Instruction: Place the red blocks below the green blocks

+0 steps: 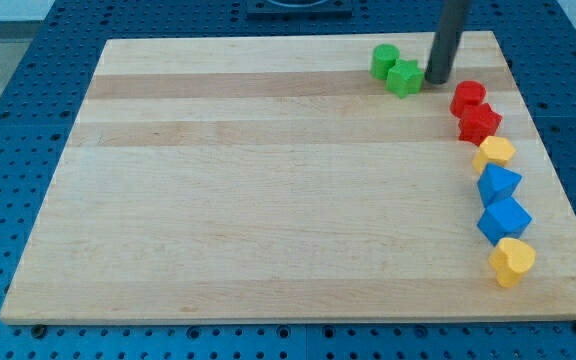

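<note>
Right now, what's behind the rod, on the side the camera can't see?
My tip rests on the board, just right of the green blocks. Red blocks sit just below and to the right of it. The strip of board directly behind the rod is covered, so I can't tell.

— What is recorded along the view's right side?

— Two red blocks are seen uppermost, then a yellow block (494, 152), with a blue block (497, 184) touching it below. A second blue block (504, 219) follows, and a yellow heart-shaped block (512, 261) is placed lowest.

— And the surface?

— A wooden board (268, 200) is noted, laid on a blue perforated table (8, 120).
</note>
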Action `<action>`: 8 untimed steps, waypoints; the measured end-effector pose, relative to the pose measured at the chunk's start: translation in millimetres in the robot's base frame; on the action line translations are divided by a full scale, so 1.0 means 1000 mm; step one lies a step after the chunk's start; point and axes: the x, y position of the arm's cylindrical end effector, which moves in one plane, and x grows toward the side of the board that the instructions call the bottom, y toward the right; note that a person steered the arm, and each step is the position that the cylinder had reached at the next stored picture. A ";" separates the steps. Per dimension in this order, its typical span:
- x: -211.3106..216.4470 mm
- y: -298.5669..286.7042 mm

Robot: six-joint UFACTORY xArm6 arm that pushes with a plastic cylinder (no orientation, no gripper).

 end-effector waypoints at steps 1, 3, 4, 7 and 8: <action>0.000 0.039; 0.019 0.072; 0.042 0.072; 0.105 0.072; 0.110 0.069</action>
